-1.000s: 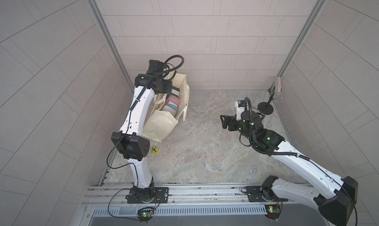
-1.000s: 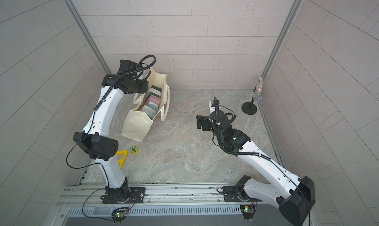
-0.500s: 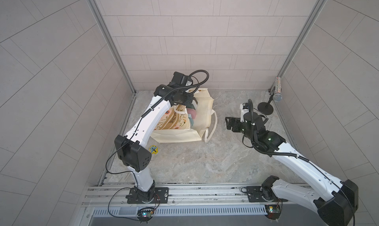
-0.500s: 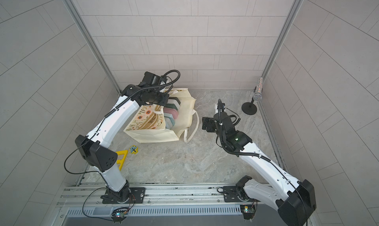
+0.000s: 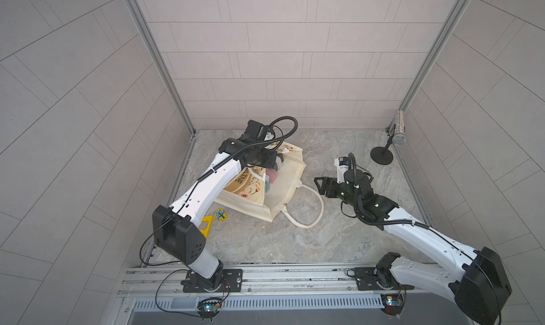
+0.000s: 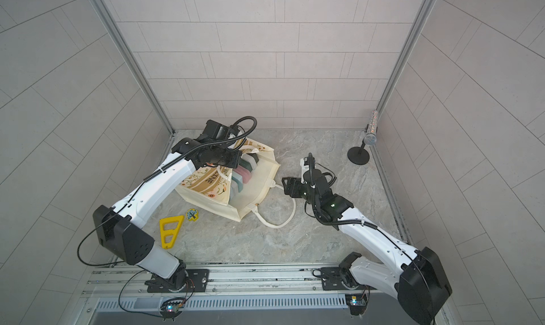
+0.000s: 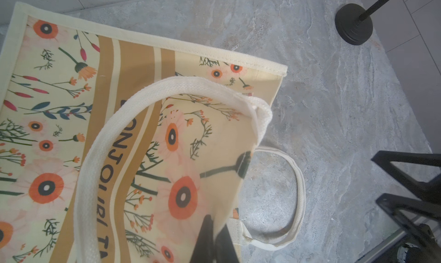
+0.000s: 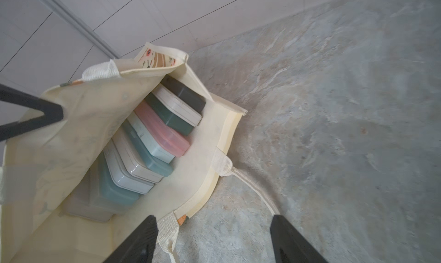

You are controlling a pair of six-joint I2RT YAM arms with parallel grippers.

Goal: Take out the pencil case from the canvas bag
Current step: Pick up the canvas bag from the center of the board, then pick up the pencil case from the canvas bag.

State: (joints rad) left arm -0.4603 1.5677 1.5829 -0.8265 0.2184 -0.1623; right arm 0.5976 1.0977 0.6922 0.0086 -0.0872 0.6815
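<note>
Left end effector [image 7: 216,226] seemingly clamped on canvas bag [image 5: 283,187] rim; right end effector [image 8: 212,217] apart, facing pencil cases [image 8: 162,132] inside.

Cream orange-flowered canvas bag [image 6: 259,179], pink pencil case [image 8: 162,132]

The left arm [image 5: 206,187] and right arm [image 5: 421,235] share white link shells and bulky black joint housings [image 5: 180,241]. Ribbed black cable hoses [image 5: 287,122] loop off each wrist. Black base plates [image 5: 233,279] bolt onto a silver rail [image 5: 295,274]. Green lights [image 5: 342,193] dot the right wrist. The fingers [image 8: 138,242] are black triangular frames.
</note>
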